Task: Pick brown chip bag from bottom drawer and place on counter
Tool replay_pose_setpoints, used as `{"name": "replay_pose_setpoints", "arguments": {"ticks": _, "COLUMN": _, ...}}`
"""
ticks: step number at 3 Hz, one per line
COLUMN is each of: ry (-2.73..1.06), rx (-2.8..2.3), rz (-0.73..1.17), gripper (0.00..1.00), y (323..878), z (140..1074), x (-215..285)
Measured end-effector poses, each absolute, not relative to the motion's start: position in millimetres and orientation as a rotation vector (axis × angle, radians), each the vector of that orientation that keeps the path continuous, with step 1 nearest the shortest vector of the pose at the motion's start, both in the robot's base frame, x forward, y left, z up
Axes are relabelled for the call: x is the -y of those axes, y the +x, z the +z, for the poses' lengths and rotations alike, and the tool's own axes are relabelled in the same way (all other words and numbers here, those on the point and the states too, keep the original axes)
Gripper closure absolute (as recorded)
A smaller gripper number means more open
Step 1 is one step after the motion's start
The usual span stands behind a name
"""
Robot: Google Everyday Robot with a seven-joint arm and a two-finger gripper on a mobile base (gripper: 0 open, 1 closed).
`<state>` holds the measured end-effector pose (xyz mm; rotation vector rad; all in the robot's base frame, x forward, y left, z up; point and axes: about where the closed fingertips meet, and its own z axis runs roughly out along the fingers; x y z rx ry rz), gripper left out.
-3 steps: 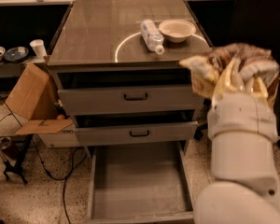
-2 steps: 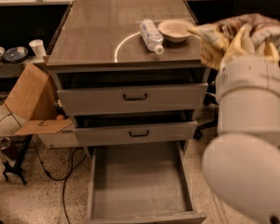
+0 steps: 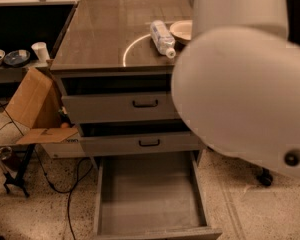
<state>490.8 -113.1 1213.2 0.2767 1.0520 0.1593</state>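
The bottom drawer (image 3: 147, 199) is pulled out, and its plain grey inside shows nothing in it. The counter (image 3: 105, 29) above has a pale ring mark (image 3: 127, 54). The white body of my arm (image 3: 240, 84) fills the right side of the view. My gripper is out of view, hidden behind or beyond this arm body. The brown chip bag is hidden too.
A clear plastic bottle (image 3: 162, 38) lies on the counter beside a pale bowl (image 3: 182, 30), which the arm partly covers. Both upper drawers (image 3: 140, 104) stand slightly open. An open cardboard box (image 3: 32, 104) and cables lie on the floor at the left.
The arm has swung up and closer to the camera, so it now covers the right side. The gripper holding the brown chip bag, seen earlier near the counter's right edge, has gone from view.
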Motion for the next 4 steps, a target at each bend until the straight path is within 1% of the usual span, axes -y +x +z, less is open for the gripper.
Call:
{"name": "replay_pose_setpoints", "arguments": {"ticks": 1, "ry": 0.286, "rx": -1.009, "rz": 0.194, "gripper": 1.00, "y": 479.2, "z": 1239.3, "x": 109.0}}
{"name": "replay_pose_setpoints", "arguments": {"ticks": 2, "ry": 0.286, "rx": -1.009, "rz": 0.194, "gripper": 1.00, "y": 479.2, "z": 1239.3, "x": 109.0}}
{"name": "replay_pose_setpoints", "arguments": {"ticks": 3, "ry": 0.279, "rx": -0.978, "rz": 0.291, "gripper": 1.00, "y": 496.9, "z": 1255.2, "x": 75.4}}
{"name": "replay_pose_setpoints", "arguments": {"ticks": 4, "ry": 0.231, "rx": -0.959, "rz": 0.499, "gripper": 1.00, "y": 524.1, "z": 1278.4, "x": -10.7}}
